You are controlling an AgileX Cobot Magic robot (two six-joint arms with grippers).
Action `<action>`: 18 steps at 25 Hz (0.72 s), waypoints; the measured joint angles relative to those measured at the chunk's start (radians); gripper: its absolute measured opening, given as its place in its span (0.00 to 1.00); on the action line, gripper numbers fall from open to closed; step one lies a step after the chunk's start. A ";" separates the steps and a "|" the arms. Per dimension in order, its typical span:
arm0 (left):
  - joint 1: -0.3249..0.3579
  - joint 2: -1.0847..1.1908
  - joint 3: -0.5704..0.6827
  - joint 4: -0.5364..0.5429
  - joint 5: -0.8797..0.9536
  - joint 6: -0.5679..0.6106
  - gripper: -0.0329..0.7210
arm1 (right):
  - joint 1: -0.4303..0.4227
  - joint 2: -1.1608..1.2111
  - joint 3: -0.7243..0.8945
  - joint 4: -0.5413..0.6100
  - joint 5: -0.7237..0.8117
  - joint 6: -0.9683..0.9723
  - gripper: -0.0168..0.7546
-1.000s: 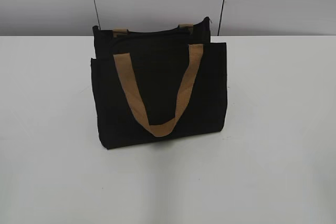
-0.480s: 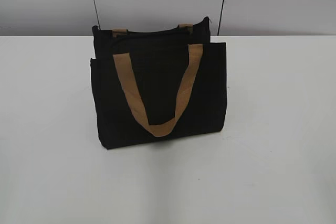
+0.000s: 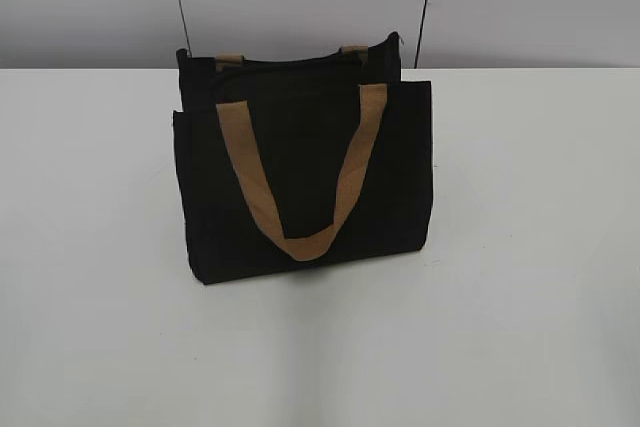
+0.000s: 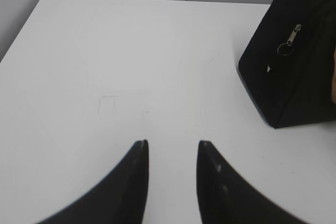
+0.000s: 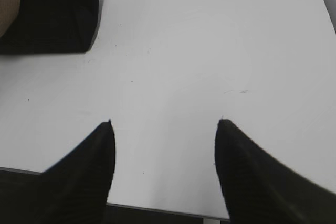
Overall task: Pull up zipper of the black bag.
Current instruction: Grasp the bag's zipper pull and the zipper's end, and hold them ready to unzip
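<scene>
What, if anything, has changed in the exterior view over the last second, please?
Nothing has visibly changed. The black bag stands in the same spot on the white table, its tan handle hanging down the front as before, and neither arm has come into the exterior view.

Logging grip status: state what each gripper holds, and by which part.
Nothing is held. The left gripper and right gripper are open over bare table, apart from the black bag.
</scene>
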 joint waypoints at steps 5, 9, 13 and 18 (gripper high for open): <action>0.000 0.000 0.000 0.003 0.000 0.000 0.39 | 0.000 0.000 0.000 0.000 0.000 0.000 0.63; 0.000 0.000 0.000 0.032 -0.001 0.000 0.62 | 0.000 0.000 0.000 0.000 0.000 0.000 0.63; 0.000 0.000 0.000 0.047 -0.002 0.028 0.86 | 0.000 0.000 0.000 0.000 0.000 0.000 0.63; 0.000 0.000 0.000 0.041 -0.002 0.056 0.88 | 0.000 0.000 0.000 0.000 0.000 0.000 0.63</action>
